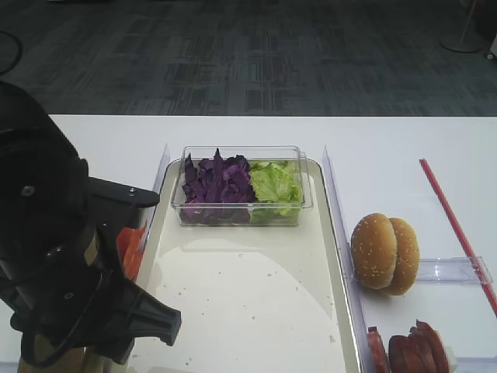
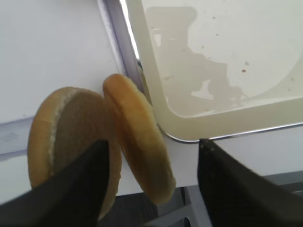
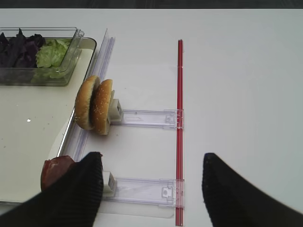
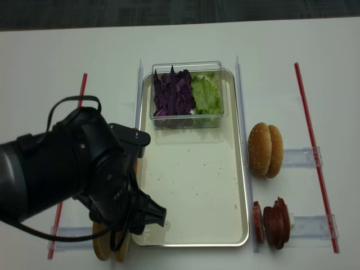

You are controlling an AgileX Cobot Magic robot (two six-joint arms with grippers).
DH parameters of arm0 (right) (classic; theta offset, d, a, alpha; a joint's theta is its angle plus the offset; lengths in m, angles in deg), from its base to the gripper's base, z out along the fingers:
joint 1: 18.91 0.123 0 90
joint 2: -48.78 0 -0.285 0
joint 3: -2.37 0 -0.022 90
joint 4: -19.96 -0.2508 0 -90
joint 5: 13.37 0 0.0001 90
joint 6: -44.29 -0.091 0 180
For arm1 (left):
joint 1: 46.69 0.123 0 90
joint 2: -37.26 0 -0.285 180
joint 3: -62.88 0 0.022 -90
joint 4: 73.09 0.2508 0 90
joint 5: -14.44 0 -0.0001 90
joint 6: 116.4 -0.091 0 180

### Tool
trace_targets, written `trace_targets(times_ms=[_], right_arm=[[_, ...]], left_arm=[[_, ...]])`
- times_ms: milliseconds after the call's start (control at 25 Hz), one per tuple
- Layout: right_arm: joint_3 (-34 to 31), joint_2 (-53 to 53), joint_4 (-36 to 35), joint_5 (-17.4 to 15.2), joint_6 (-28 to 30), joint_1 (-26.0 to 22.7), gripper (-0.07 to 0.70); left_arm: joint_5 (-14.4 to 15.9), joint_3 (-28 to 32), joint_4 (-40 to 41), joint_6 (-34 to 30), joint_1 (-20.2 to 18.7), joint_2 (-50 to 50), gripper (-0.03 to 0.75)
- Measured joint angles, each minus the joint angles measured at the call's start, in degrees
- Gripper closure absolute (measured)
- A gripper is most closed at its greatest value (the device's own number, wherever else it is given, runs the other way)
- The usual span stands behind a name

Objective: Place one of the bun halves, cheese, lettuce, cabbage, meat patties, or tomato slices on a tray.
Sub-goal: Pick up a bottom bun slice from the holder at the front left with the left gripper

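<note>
A bun half stands between the spread left pincer [image 2: 151, 156], beside the tray [image 2: 189, 127].

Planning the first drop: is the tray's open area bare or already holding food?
Bare. The tray holds only the tub at its far end; the rest shows just crumbs.

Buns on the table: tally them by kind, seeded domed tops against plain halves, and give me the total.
Sesame-seeded tops, standing on edge on the right: 2
Plain bun halves, standing on edge on the left: 2
Total: 4
</note>
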Motion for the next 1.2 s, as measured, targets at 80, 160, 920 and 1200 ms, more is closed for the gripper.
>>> trace_targets(times_ms=[80, 160, 920, 1200], right_arm=[[0.0, 0.0, 0.0, 0.0, 0.0, 0.0, 0.15], [0.0, 0.0, 0.0, 0.0, 0.0, 0.0, 0.15], [0.0, 0.0, 0.0, 0.0, 0.0, 0.0, 0.15], [0.0, 0.0, 0.0, 0.0, 0.0, 0.0, 0.15]], left_arm=[[0.0, 0.0, 0.1, 0.3, 0.0, -0.3, 0.324], [0.0, 0.0, 0.5, 1.4, 0.0, -0.6, 0.329], [2.9, 0.0, 2.7, 6.3, -0.1, -0.6, 0.456], [3.3, 0.0, 2.7, 6.5, -0.1, -0.6, 0.505]])
